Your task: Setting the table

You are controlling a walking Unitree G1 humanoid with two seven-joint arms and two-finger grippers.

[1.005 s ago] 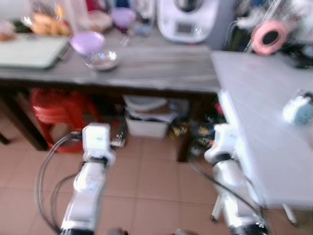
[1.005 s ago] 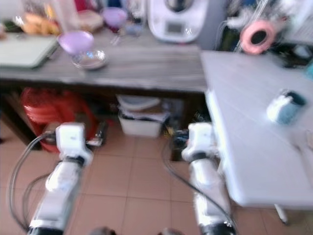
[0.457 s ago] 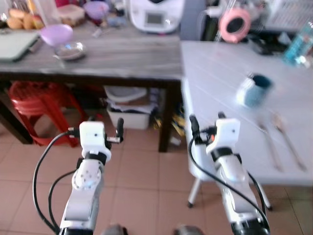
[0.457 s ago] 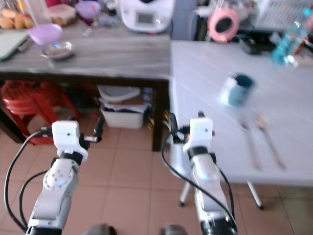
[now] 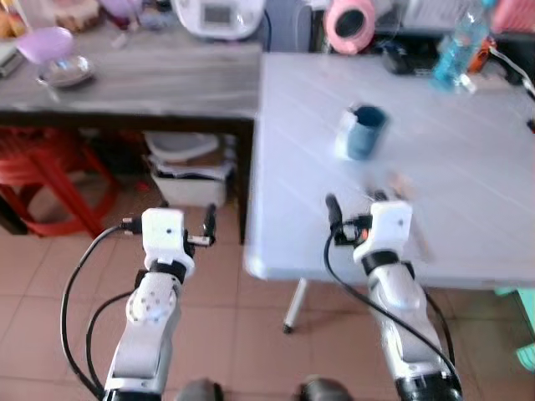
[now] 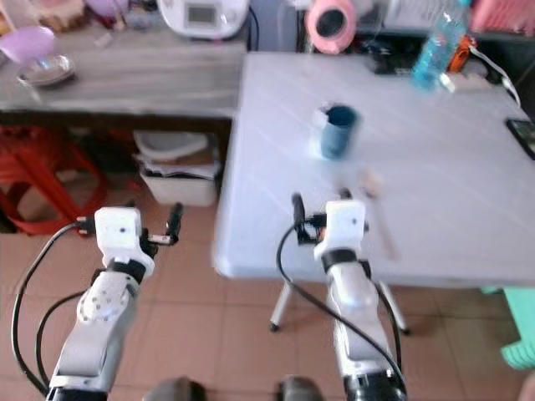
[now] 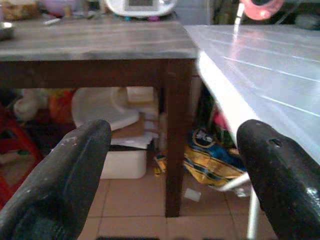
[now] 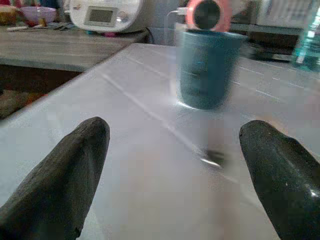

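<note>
White desk point(image 5: 468, 150) fills the right half of the left eye view, one blue mug point(image 5: 364, 132) upright on it, well in from the near edge. Just past the right claw point(image 5: 355, 205) lie blurred cutlery pieces point(image 5: 399, 185), count unclear. One clear water bottle point(image 5: 452, 48) with blue label stands at the far side of the desk, writing too small to read; one pink round thing point(image 5: 350, 22) stands near it. Left of the white desk, a dark wooden desk point(image 5: 150, 79) carries one purple bowl point(image 5: 46, 42) beside one metal bowl point(image 5: 63, 73), plus one white appliance point(image 5: 219, 15) at the back. Below it: one white bin point(image 5: 191, 180) and one red stool point(image 5: 46, 171). Left claw point(image 5: 205, 227) hovers over the tiled floor point(image 5: 234, 334), holding nothing.

Right eye view: same scene. One dark phone-like object point(image 6: 522, 134) lies at the white desk's right edge. Right claw's two fingers are apart over the desk's near edge, empty.

Left wrist view: two black fingers point(image 7: 60, 175) spread wide, nothing between them. Ahead is the wooden desk's leg, the white bin and a yellow-blue bag point(image 7: 207, 155) under the desk; print on it not readable.

Right wrist view: two black fingers point(image 8: 65, 170) wide apart, low over the white desk, empty. The blue mug stands ahead between them, blurred, with a dark smear of cutlery on the surface in front of it. The white appliance's display shows no legible text.
</note>
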